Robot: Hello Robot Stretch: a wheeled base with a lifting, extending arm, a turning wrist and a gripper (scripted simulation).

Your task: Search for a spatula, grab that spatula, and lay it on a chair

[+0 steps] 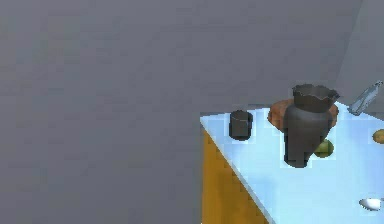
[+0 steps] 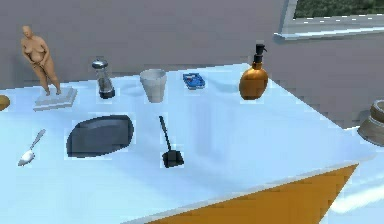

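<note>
State of the gripper: cannot be told from these pictures.

The spatula is black and lies flat on the pale countertop. It is just beside the dark tray but apart from it, on the tray's side away from the spoon. Its head lies toward the counter's near edge and its handle points away from that edge.

Handling, as judged: light, stiff and thin, sitting low on a smooth surface, so likely to skid if nudged. The slim handle at mid-length is the soundest hold, taken square across.

A white cup stands beyond the tray's far corner, near the handle tip. A shaker and a brown dispenser bottle stand farther beyond the tray.

Bare countertop lies on the spatula's side away from the tray. The near edge lies not far beyond the head, so a slide-off is possible.
</note>
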